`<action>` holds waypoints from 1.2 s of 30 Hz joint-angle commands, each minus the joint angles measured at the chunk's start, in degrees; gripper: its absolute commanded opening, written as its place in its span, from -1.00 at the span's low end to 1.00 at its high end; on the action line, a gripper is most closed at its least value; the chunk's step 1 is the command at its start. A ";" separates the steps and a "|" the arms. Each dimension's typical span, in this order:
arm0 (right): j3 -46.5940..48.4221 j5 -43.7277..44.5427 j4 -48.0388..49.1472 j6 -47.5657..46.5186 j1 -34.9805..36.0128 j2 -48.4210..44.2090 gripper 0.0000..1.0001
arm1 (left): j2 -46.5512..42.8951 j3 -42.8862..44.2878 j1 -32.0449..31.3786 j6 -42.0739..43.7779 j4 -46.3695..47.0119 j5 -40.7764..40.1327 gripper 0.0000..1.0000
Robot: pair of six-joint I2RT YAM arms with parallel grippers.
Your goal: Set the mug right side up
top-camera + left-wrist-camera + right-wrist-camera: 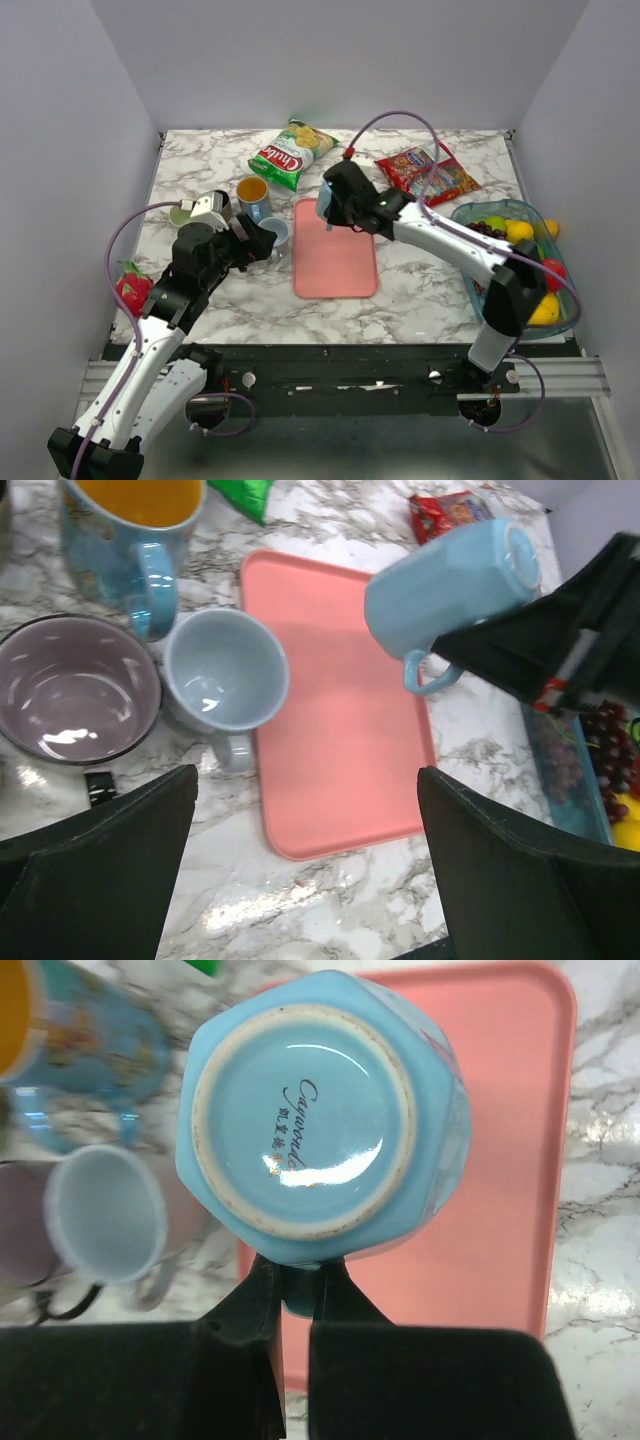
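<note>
The light-blue faceted mug (320, 1110) hangs tilted over the pink tray (510, 1110), its base facing the right wrist camera. My right gripper (298, 1290) is shut on the mug's handle (425, 675). In the left wrist view the mug (450, 580) lies nearly sideways in the air, base up and to the right, mouth to the left. In the top view the mug (322, 212) is mostly hidden by the right gripper (335, 200). My left gripper (305, 880) is open and empty, above the marble by the tray's left edge.
An upright grey mug (222, 670), a patterned blue mug with a yellow inside (130, 530) and a purple mug (75, 690) stand left of the tray. Two snack bags (292, 152) (428, 172) lie at the back. A fruit tub (520, 255) is on the right, a toy strawberry (132, 288) at the left edge.
</note>
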 commanded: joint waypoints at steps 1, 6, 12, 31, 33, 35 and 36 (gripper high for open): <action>-6.85 -6.39 17.20 -3.24 0.66 -14.27 -0.99 | -0.59 -0.94 0.30 -0.35 7.50 11.66 0.97; -11.80 -15.60 26.51 -4.56 0.57 -24.38 -0.99 | -2.87 -2.96 0.30 -4.65 18.31 24.32 0.98; -14.96 -26.68 37.93 -1.75 0.57 -33.53 -0.99 | -2.97 -5.95 0.21 -17.13 40.10 33.99 0.98; -17.86 -42.78 56.32 7.31 0.66 -38.38 -0.99 | 11.09 1.60 -5.58 -40.00 78.98 31.11 0.97; -17.95 -42.96 56.33 6.95 0.83 -38.20 -0.99 | 11.88 2.48 -7.17 -39.21 78.28 29.71 0.97; -18.21 -43.49 56.76 6.69 0.92 -38.11 -0.99 | 12.41 3.27 -8.13 -38.94 77.57 28.74 0.83; -18.39 -43.58 57.03 6.78 0.92 -38.11 -0.99 | 13.02 3.36 -9.01 -39.03 77.49 28.30 0.76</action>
